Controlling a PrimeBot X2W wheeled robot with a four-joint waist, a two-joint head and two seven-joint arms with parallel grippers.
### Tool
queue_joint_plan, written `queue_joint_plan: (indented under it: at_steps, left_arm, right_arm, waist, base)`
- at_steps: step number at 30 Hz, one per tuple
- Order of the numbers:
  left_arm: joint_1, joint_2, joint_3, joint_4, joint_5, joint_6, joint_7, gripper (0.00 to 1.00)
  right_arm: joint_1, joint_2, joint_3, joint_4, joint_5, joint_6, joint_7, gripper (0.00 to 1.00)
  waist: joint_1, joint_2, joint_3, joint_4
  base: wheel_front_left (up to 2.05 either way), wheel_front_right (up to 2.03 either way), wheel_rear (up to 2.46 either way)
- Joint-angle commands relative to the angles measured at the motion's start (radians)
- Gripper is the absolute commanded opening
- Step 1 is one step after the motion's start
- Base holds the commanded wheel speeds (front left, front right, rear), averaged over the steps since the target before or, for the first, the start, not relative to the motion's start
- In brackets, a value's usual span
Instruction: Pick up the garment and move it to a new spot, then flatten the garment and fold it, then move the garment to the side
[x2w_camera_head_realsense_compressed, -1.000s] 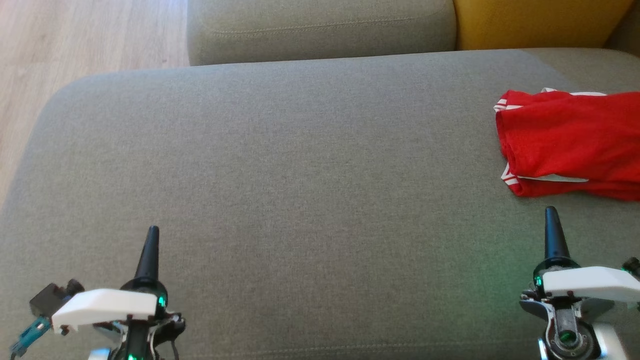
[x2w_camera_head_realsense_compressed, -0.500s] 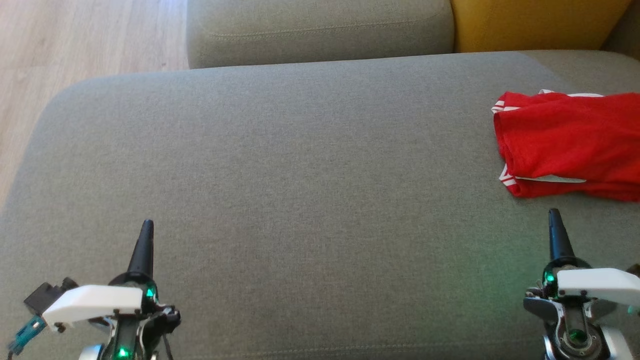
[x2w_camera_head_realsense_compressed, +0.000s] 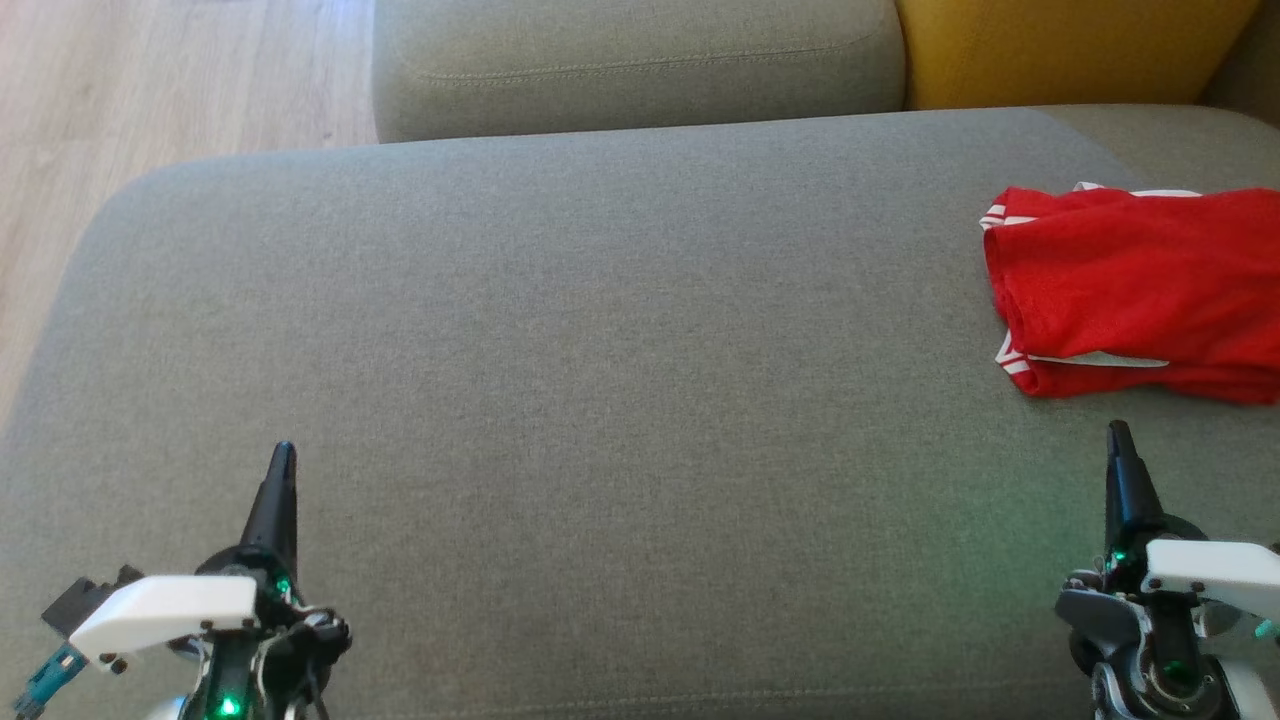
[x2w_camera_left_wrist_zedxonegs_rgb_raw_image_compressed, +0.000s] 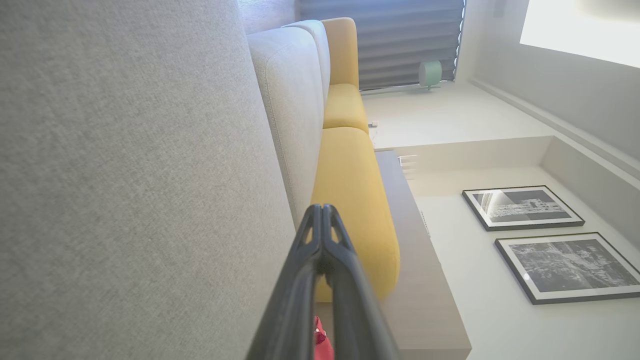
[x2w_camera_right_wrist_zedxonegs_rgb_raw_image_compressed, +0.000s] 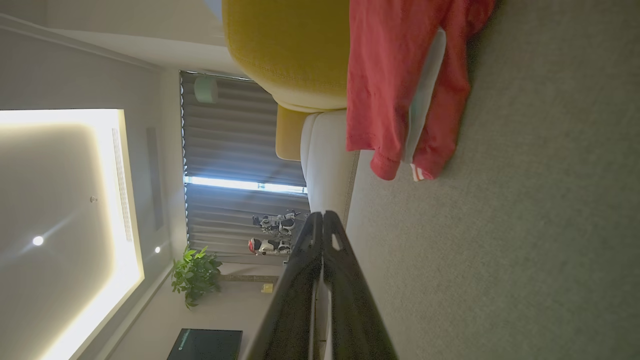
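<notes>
The garment (x2w_camera_head_realsense_compressed: 1140, 290) is red with white trim, folded into a compact stack at the right edge of the grey sofa seat (x2w_camera_head_realsense_compressed: 600, 350). It also hangs across the top of the right wrist view as the garment (x2w_camera_right_wrist_zedxonegs_rgb_raw_image_compressed: 395, 85). My right gripper (x2w_camera_head_realsense_compressed: 1119, 438) sits just below it at the lower right, fingers pressed together and empty, seen as the right gripper (x2w_camera_right_wrist_zedxonegs_rgb_raw_image_compressed: 321, 216). My left gripper (x2w_camera_head_realsense_compressed: 283, 455) is at the lower left, far from the cloth, shut and empty, seen as the left gripper (x2w_camera_left_wrist_zedxonegs_rgb_raw_image_compressed: 322, 207). A sliver of red garment (x2w_camera_left_wrist_zedxonegs_rgb_raw_image_compressed: 320, 342) shows behind its fingers.
A grey back cushion (x2w_camera_head_realsense_compressed: 640, 60) and a yellow cushion (x2w_camera_head_realsense_compressed: 1070, 45) line the far side of the seat. Wooden floor (x2w_camera_head_realsense_compressed: 170, 80) lies beyond the seat's left end. The wide seat stretches between the two grippers.
Both grippers have stayed nearly where they were in the head view. The view itself has shifted a little, and the garment lies as before.
</notes>
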Motion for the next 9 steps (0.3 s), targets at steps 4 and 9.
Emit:
queue_joint_plan:
  at_steps: [4, 9]
  left_arm:
    - [-0.065, 0.015, 0.050, -0.024, -0.050, -0.011, 0.018, 0.00]
    - [-0.070, 0.015, 0.061, -0.018, -0.095, -0.014, 0.034, 0.00]
  right_arm:
    - [-0.054, -0.016, 0.012, -0.030, 0.071, -0.001, 0.019, 0.00]
    - [-0.055, -0.016, 0.006, -0.029, 0.134, -0.001, 0.034, 0.00]
  waist:
    - [0.0000, 0.0000, -0.002, -0.001]
    - [0.0000, 0.0000, -0.005, -0.002]
  base:
    - [0.00, 0.00, 0.00]
    - [0.00, 0.00, 0.00]
